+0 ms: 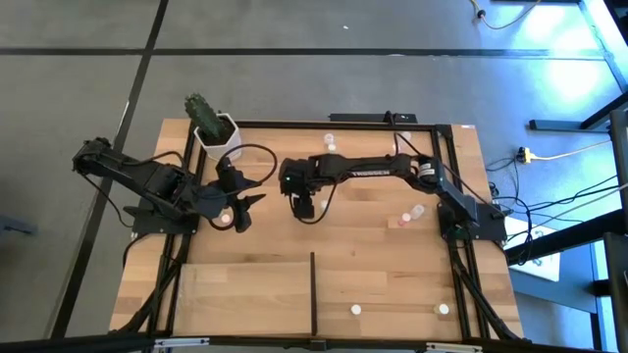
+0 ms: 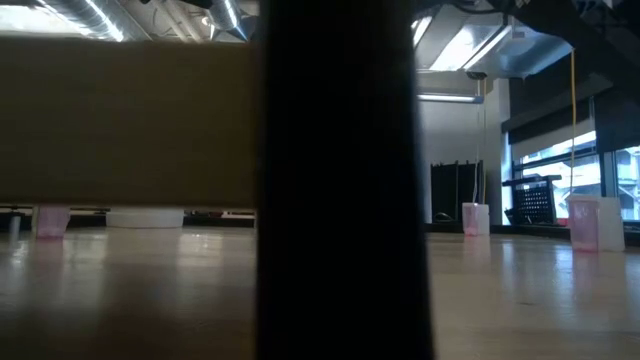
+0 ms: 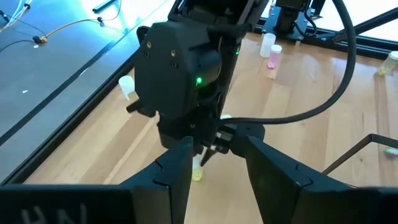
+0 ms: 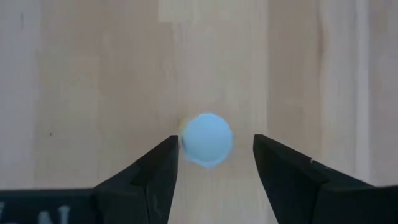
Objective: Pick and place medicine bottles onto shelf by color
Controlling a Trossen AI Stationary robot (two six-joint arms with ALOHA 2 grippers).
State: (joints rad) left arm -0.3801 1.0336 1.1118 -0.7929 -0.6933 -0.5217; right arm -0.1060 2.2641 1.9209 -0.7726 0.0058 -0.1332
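Note:
A small pale yellow-green medicine bottle (image 3: 198,172) with a round white cap (image 4: 207,140) stands on the table near its middle. My right gripper (image 4: 214,146) hangs over it pointing steeply down, open, one finger on each side of the cap. In the high view that gripper (image 1: 306,208) reaches in from the right. My left gripper (image 1: 240,208) waits open to its left, raised above the table, nothing between its fingers (image 3: 180,168). The shelf (image 1: 245,294) is the paler panel at the near edge, with a black divider (image 1: 313,284). Two white-capped bottles (image 1: 356,310) (image 1: 444,310) stand right of the divider. My right gripper comes at the bottle from above. One fingertip (image 4: 169,152) stands right at the cap's edge (image 4: 184,142), and a clear gap separates the other finger from the cap. Whether the near fingertip touches the cap, I cannot tell. The bottle stands on the table.
A pink bottle (image 1: 405,219) and a white one (image 1: 419,210) stand to the right, another (image 1: 330,140) at the far edge. A small white thing (image 1: 226,216) lies by my left gripper. A cactus pot (image 1: 214,132) stands far left. In the low view the divider (image 2: 340,180) hides the middle.

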